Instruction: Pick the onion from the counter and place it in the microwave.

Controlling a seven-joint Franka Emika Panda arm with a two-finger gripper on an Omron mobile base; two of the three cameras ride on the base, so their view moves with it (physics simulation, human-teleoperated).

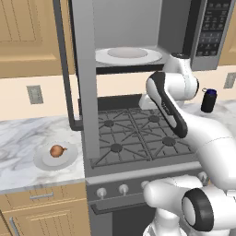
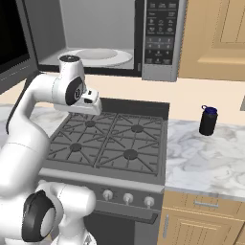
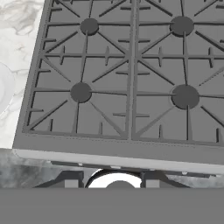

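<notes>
Sitting on a white plate (image 1: 48, 161) on the counter (image 1: 23, 138) left of stove (image 1: 138, 138): onion (image 1: 57, 150). Microwave (image 1: 138, 37) door open. End effector (image 2: 91, 103) above burners, grip state can't tell.

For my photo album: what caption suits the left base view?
White robot arm poised over the black gas stove; small brown onion waits on a white plate.

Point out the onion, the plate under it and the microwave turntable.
onion (image 1: 57, 150): left base view, middle of the bulb.
plate (image 1: 45, 161): left base view, bare front-left rim.
turntable (image 1: 127, 55): left base view, centre of the glass.
</notes>
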